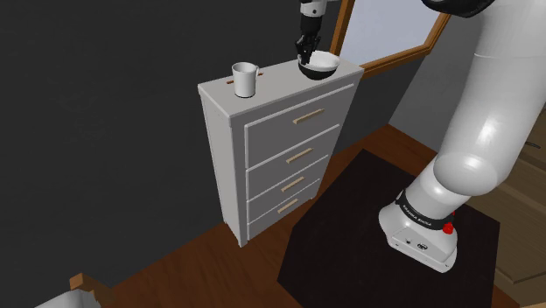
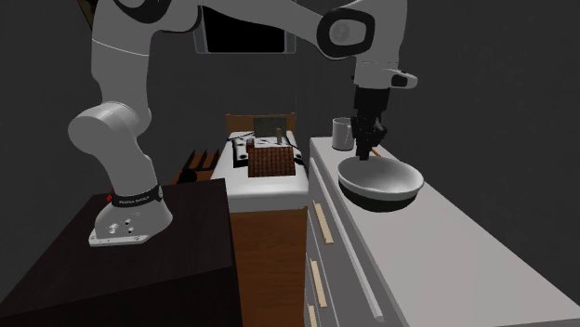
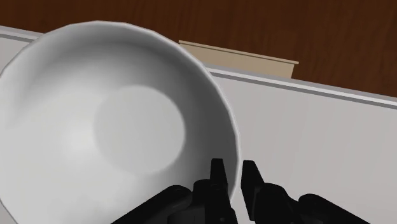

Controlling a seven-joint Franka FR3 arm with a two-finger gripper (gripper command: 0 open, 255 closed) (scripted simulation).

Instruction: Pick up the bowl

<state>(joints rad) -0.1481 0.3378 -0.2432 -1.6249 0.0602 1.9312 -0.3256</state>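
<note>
A bowl [image 1: 322, 63], white inside and dark outside, sits on top of a grey chest of drawers [image 1: 262, 90], near the end on the shoulder view's right. My black gripper [image 1: 304, 55] comes down from above onto the bowl's rim. In the wrist view the gripper [image 3: 232, 177] is shut on the rim of the bowl [image 3: 114, 127], one finger inside and one outside. From the second exterior view, the gripper [image 2: 364, 154] meets the far edge of the bowl [image 2: 381, 180].
A white cup [image 1: 244, 79] stands on the chest's top near its other end, also seen as cup [image 2: 342, 133]. A mirror leans behind the chest. A bed with a wicker basket [image 2: 270, 161] stands beyond. The dark stand [image 1: 394, 236] is below.
</note>
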